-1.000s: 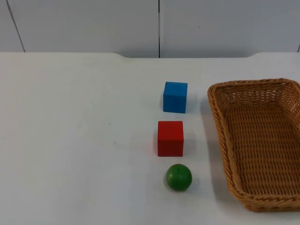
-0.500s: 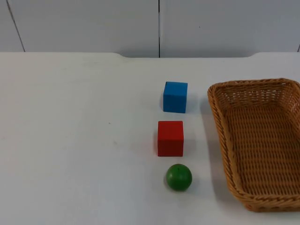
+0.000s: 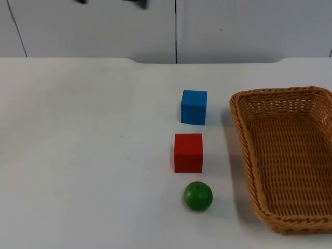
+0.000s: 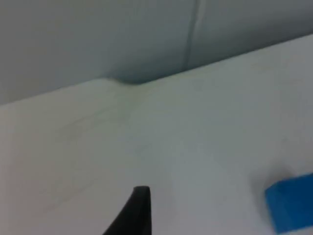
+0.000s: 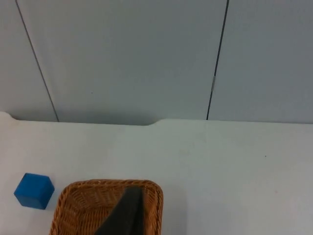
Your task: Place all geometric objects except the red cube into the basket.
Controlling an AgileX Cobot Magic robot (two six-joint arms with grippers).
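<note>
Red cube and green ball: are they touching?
Apart. The top view shows white table between the red cube and the green ball.

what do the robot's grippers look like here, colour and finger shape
Little of them is in frame. The left gripper shows a black fingertip, smooth and matte, curving up to a narrow blunt end. The right gripper shows a dark grey-black fingertip, a flat tapered blade with a squared tip. No markings can be made out on either.
</note>
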